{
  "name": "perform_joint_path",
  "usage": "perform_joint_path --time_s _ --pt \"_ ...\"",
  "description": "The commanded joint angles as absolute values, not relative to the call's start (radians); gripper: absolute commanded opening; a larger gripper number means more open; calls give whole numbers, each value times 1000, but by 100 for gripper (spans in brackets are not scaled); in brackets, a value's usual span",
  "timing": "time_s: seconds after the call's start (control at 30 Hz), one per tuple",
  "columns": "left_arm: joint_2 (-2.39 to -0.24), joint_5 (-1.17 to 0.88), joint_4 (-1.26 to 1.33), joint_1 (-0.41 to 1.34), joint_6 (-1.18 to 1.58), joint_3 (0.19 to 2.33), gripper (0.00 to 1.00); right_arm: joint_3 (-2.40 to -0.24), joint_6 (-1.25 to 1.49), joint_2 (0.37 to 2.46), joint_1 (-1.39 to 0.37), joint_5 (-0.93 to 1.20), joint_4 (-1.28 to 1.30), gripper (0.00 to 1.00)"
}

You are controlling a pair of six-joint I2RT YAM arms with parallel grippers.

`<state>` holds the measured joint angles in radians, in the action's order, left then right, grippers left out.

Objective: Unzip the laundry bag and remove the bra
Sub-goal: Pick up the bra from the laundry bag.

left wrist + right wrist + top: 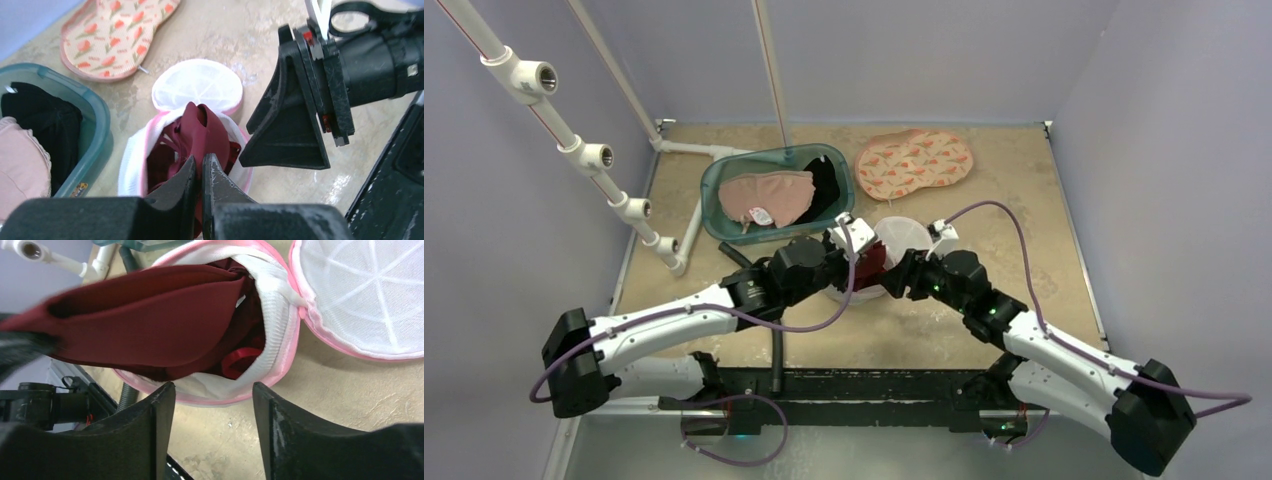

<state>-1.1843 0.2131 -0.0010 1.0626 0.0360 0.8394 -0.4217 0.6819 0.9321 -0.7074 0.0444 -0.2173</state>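
Observation:
The white mesh laundry bag [879, 285] with pink trim stands open at the table's middle, its round lid [902, 235] flipped back. It also shows in the left wrist view [132, 160] and the right wrist view [277, 325]. A dark red bra [200, 130] sticks up out of the bag and also shows in the right wrist view [150, 320]. My left gripper [201, 165] is shut on the bra's fabric above the bag's mouth. My right gripper [214, 390] is open and empty, its fingertips just at the bag's pink rim.
A teal basket [714, 195] with pink and black clothes stands at the back left. A flat floral pouch [914, 160] lies at the back right. White pipes [574, 150] run along the left side.

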Motion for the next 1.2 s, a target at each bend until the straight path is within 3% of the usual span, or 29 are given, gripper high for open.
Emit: perform_joint_path --time_s 0.0,0.23,0.27,0.33,0.37,0.83,1.17 --pt "-1105 206 70 1063 63 901 0 -391 698 845 -709 22 -236 64" --pt "-1067 185 81 1064 78 964 0 -377 696 762 -709 21 -237 71" --pt "-1060 185 92 1063 84 964 0 -373 686 745 -709 41 -248 75" --pt "-1048 191 114 1063 94 965 0 -372 657 699 -709 59 -256 93" --pt "-1043 196 122 1063 96 964 0 -373 652 671 -709 65 -249 98" --pt "-959 219 180 1063 88 1025 0 -525 611 417 -709 42 -10 98" --pt "-925 179 151 1063 24 1154 0 -650 625 386 -709 2 41 98"
